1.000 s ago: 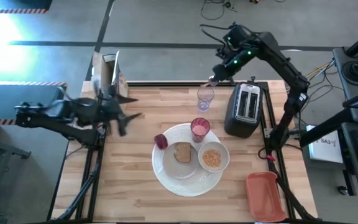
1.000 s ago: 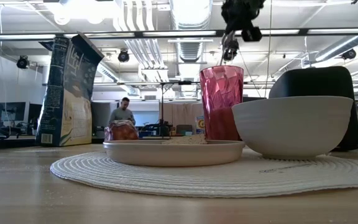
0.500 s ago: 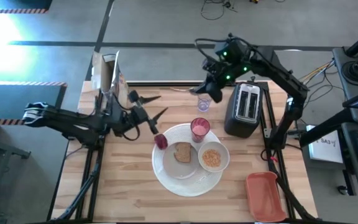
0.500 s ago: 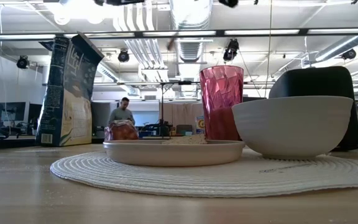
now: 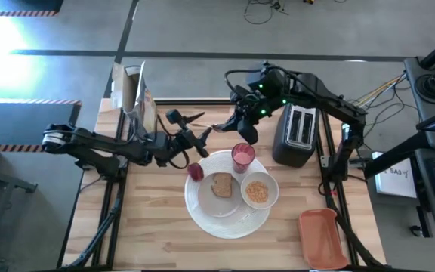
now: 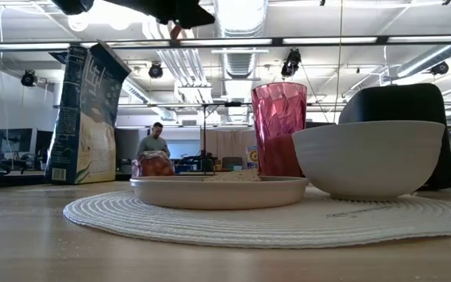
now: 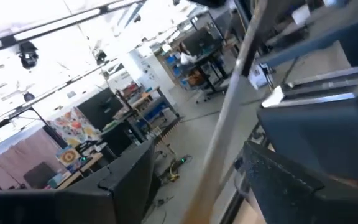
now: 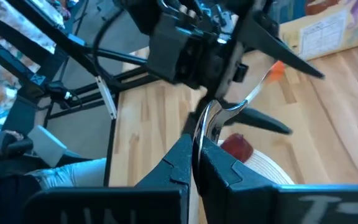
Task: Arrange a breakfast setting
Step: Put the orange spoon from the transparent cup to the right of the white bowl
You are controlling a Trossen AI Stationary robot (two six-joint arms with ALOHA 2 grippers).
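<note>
Bright, even light falls from ceiling strip lamps (image 6: 210, 41) behind my counter (image 5: 157, 227); hard glare whitens the floor (image 5: 13, 30) at the overhead view's upper left. My left wrist view is smeared with motion blur, and the placemat (image 6: 210, 223) close to the low camera looks soft

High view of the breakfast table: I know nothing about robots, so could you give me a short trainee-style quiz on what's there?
1. What lies in the small white bowl? A: milk. B: orange-tan cereal. C: a spoon.
2. True or false: the toast slice sits in the black toaster.
3. Which gripper has its fingers spread open?

Key:
1. B.
2. False; it lies on the large white plate.
3. The left gripper; the right gripper is shut on a metal utensil.
</note>
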